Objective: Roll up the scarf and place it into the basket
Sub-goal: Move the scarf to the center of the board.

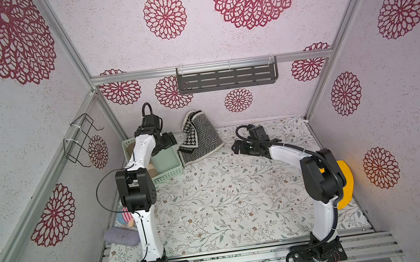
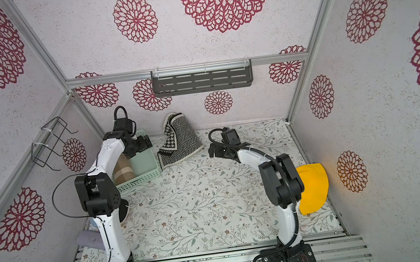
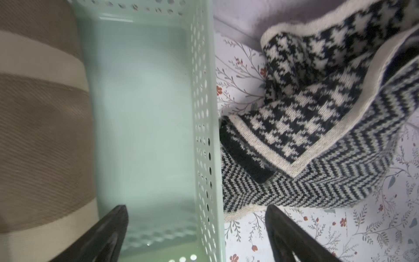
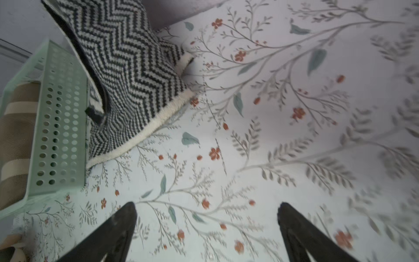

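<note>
The scarf, a brown roll with cream stripes, lay inside the basket against its left long wall, with the rest of the mint floor bare. The basket stood at the far left of the floral table cover. The left gripper hung over the basket's right wall, its jaws spread wide and grasping nothing. In both top views the left arm hid part of the basket.

A black-and-white knit cloth, part zigzag and part houndstooth, lay touching the basket's right wall and leaned up the back wall. To its right the right gripper hovered over bare table cover, jaws wide apart and empty.

A dark grey slotted shelf hung on the back wall and a black wire rack on the left wall. A yellow object lay behind the right arm. A lilac-grey cloth lay by the left arm's base. A small pale patch on the left arm's elbow was too small to read.
</note>
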Controlling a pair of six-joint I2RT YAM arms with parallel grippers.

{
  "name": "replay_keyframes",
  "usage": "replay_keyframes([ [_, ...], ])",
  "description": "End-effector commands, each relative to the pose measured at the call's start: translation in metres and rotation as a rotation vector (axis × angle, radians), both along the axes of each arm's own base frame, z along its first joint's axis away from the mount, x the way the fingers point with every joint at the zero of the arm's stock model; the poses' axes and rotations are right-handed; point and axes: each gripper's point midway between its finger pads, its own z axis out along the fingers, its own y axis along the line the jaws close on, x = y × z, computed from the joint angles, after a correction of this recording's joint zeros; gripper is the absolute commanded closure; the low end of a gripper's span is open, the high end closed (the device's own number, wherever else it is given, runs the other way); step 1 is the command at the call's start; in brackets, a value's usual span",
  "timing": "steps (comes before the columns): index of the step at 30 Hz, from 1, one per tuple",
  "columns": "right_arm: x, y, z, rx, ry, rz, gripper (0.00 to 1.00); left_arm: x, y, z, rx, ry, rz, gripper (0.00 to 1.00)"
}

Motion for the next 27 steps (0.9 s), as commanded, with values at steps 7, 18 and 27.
replay_keyframes([
  [7, 0.074, 0.073, -0.01, 0.171, -0.093, 0.136, 0.01, -0.018, -0.015, 0.039, -0.05, -0.132, 0.057, 0.03],
  [18, 0.088, 0.119, -0.044, 0.192, -0.055, 0.18, 0.22, -0.035, -0.021, 0.051, -0.058, -0.142, 0.048, 0.03],
  [27, 0.055, 0.078, -0.03, 0.11, -0.037, 0.09, 1.0, -0.037, -0.046, 0.056, -0.046, -0.149, -0.045, 0.03],
])
